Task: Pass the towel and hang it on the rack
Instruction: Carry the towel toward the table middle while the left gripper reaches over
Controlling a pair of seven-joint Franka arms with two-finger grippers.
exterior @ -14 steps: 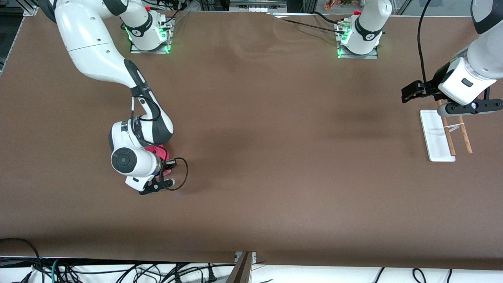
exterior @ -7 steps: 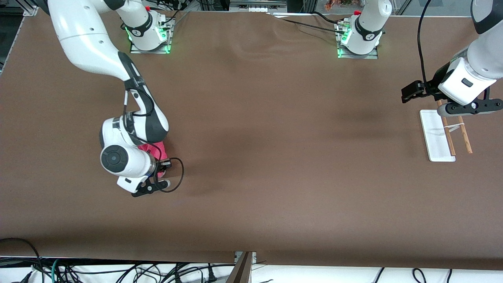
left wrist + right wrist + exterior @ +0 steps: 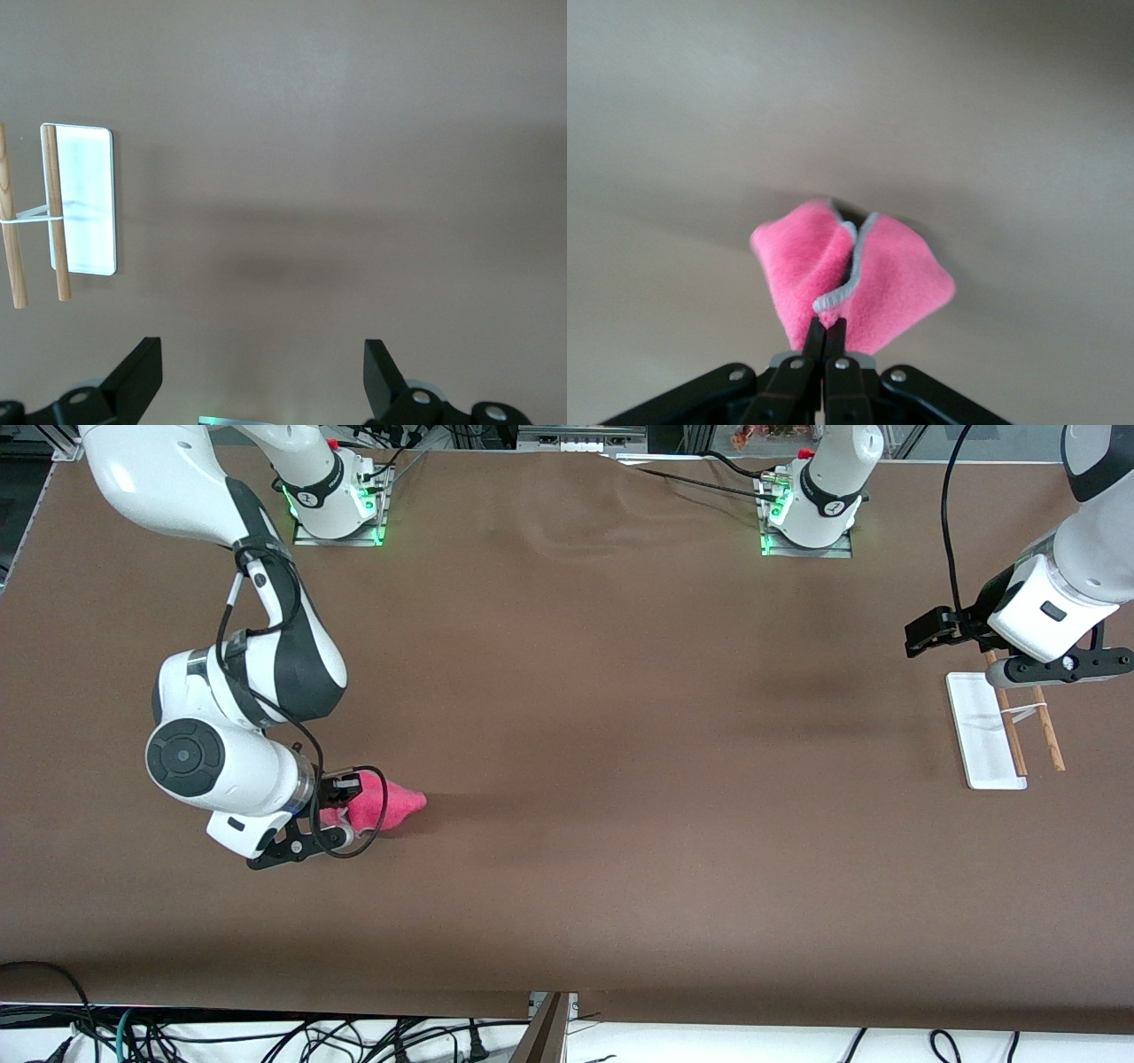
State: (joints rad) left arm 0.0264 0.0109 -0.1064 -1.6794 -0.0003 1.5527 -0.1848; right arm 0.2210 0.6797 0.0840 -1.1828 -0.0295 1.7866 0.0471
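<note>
My right gripper [image 3: 341,797] is shut on the pink-red towel [image 3: 385,804] and holds it up over the brown table at the right arm's end. In the right wrist view the towel [image 3: 855,279] hangs folded from the closed fingers [image 3: 824,341], its grey trim showing. The rack [image 3: 1005,731], white base with two brown rods, stands at the left arm's end. My left gripper [image 3: 926,631] hovers open and empty beside the rack's farther end. The left wrist view shows the rack [image 3: 58,212] and both open fingertips [image 3: 142,372].
The brown table [image 3: 620,735] spreads wide between the two arms. Both arm bases [image 3: 337,500] stand along the edge farthest from the front camera. Cables lie below the table's near edge.
My right gripper has lifted the towel off the table and swung toward the right arm's end, so the towel now shows beside the wrist. The left arm has not moved.
</note>
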